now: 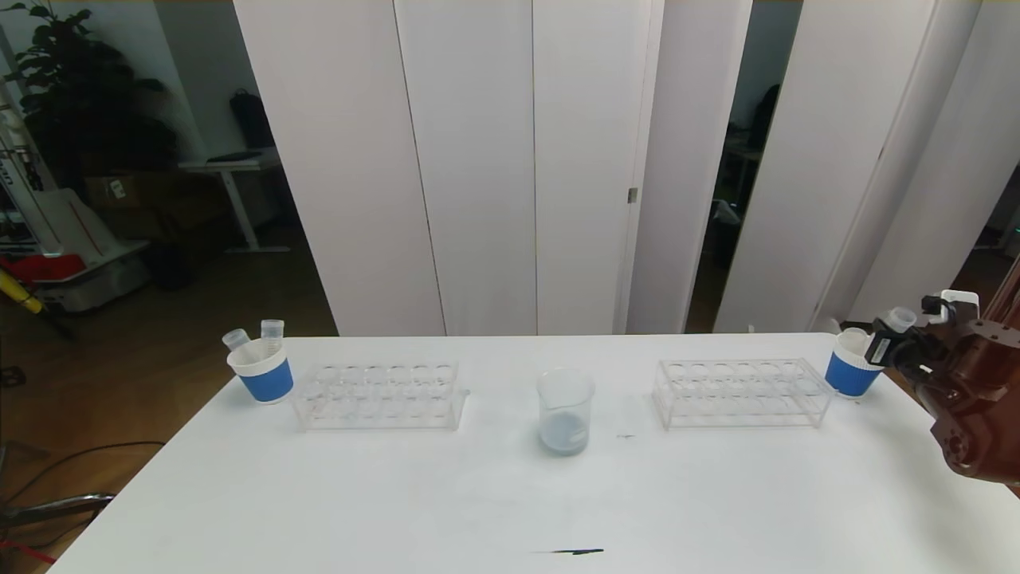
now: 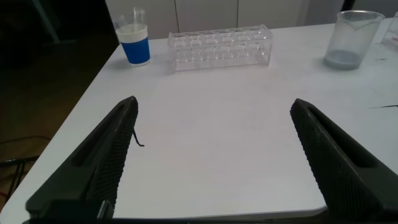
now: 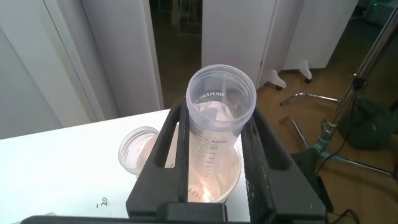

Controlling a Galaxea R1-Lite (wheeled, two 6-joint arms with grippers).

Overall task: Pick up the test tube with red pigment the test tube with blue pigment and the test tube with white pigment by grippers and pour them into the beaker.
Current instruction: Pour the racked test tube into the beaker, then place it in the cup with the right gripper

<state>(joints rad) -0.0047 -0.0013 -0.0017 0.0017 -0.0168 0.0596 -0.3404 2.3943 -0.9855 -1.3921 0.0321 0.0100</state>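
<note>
My right gripper [image 1: 894,344] is at the table's far right, shut on a clear graduated test tube [image 3: 221,118] with whitish traces inside. The tube stands upright with its lower end inside a white paper cup with a blue band [image 1: 849,373]. A second open tube [image 3: 138,149] leans in that cup. The beaker [image 1: 566,410] stands at the table's middle with a pale bluish-grey layer at its bottom. My left gripper [image 2: 214,106] is open and empty above the table's front left, out of the head view. No tube with blue or red pigment shows.
Another blue-banded cup [image 1: 261,373] at the far left holds two clear tubes [image 1: 272,331]. Two empty clear racks stand beside the beaker, one to the left [image 1: 378,395] and one to the right [image 1: 741,391]. A dark mark [image 1: 575,551] lies near the front edge.
</note>
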